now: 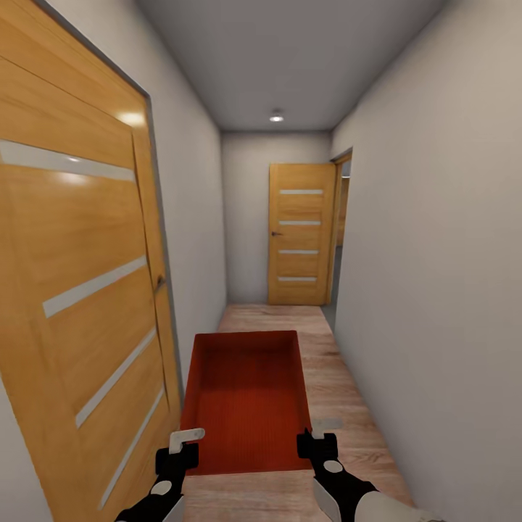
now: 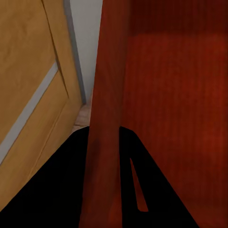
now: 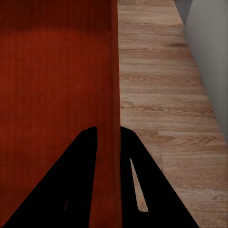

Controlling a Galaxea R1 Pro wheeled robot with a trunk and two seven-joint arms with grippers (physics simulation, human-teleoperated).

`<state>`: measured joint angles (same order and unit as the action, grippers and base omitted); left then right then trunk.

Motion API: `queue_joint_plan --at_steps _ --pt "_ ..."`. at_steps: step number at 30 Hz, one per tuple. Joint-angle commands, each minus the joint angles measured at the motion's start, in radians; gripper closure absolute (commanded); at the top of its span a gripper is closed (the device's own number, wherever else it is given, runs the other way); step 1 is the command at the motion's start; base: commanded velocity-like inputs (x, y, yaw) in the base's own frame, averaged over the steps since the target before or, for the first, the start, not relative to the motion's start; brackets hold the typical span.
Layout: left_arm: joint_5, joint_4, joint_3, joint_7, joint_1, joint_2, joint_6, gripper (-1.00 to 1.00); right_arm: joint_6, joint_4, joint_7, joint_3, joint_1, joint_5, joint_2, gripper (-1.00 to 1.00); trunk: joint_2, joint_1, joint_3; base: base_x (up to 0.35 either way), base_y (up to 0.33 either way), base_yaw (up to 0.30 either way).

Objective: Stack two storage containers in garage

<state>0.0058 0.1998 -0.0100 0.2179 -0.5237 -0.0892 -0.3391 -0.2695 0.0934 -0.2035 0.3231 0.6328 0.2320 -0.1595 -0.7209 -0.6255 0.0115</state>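
My left pincer (image 1: 190, 444) was clamped on the left wall of the orange-red rectangular open-topped bin (image 1: 250, 399), one finger inside and one outside; in the left wrist view that smooth wall ran straight between my two black fingers (image 2: 61, 190), pinched tight. My right pincer (image 1: 317, 433) gripped the opposite wall the same way, and the right wrist view showed the thin red edge held between its dark fingers (image 3: 71, 190), with the bin's ribbed inner face on one side and plank flooring on the other. So I carried the container between both arms, close in front of my trunk, its open top facing up and its long axis pointing ahead down the passage. It hung above the light wood plank floor (image 1: 341, 406) of a narrow hallway, nearer the left wall than the right.

Just beside it on my left stood a large honey-coloured wooden door (image 1: 80, 290) with pale horizontal inlay strips and a small dark handle; the bin's left wall looked near it, though I could not tell whether they touched. On my right ran a plain pale grey wall (image 1: 435, 290). Farther ahead the planks ended at a second wooden door (image 1: 301, 232) of the same pattern, swung open against the end wall, with an open doorway just beside it on the right. A round ceiling light (image 1: 276, 116) glowed above the far end.
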Motion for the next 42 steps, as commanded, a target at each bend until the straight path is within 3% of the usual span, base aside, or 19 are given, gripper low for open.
queue_joint_plan --at_steps 1,42 --pt "-0.009 -0.002 -0.022 0.001 -0.001 -0.001 0.002 1.00 0.001 0.003 0.009 -0.026 0.001 -0.009 -0.001 1.00 -0.001 -0.001 0.001 0.322 0.000 0.000" --pt "-0.008 -0.002 -0.022 0.001 -0.001 -0.001 0.004 1.00 0.001 0.003 0.009 -0.026 0.001 -0.010 0.000 1.00 -0.001 -0.001 0.001 0.314 -0.038 0.000"
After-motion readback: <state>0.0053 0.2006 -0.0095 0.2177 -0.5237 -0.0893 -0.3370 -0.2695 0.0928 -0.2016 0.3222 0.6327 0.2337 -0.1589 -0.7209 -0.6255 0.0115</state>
